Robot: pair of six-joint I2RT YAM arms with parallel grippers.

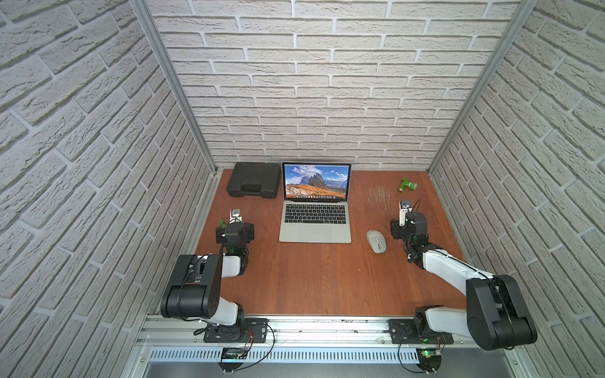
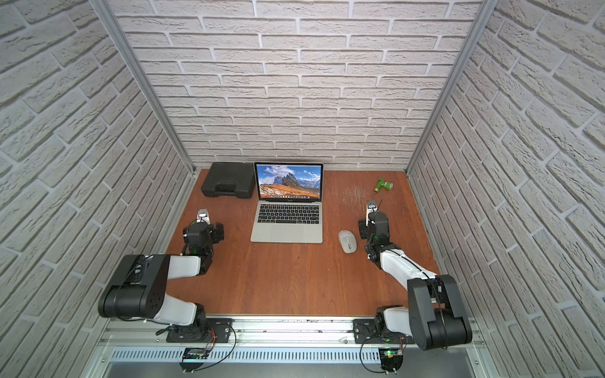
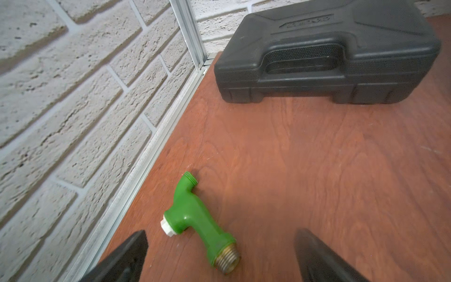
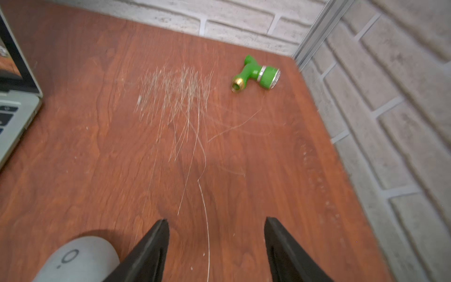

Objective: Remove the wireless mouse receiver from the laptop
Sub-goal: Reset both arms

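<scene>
The silver laptop point(image 1: 315, 229) stands open at the back middle of the table, its mountain wallpaper lit; the right wrist view catches only its right edge point(image 4: 17, 114). The wireless mouse receiver is not visible in any view. My right gripper point(image 4: 216, 227) hovers over bare wood to the right of the laptop, just right of the grey mouse point(image 1: 375, 241); it is open with nothing between its fingers. My left gripper point(image 3: 219, 244) is wide open and empty, left of the laptop, above a green hose fitting point(image 3: 195, 219).
A black moulded case point(image 1: 253, 180) lies at the back left beside the laptop. A green spray nozzle point(image 1: 408, 185) sits in the back right corner, past a patch of scratches point(image 4: 175, 97). Brick walls close in three sides.
</scene>
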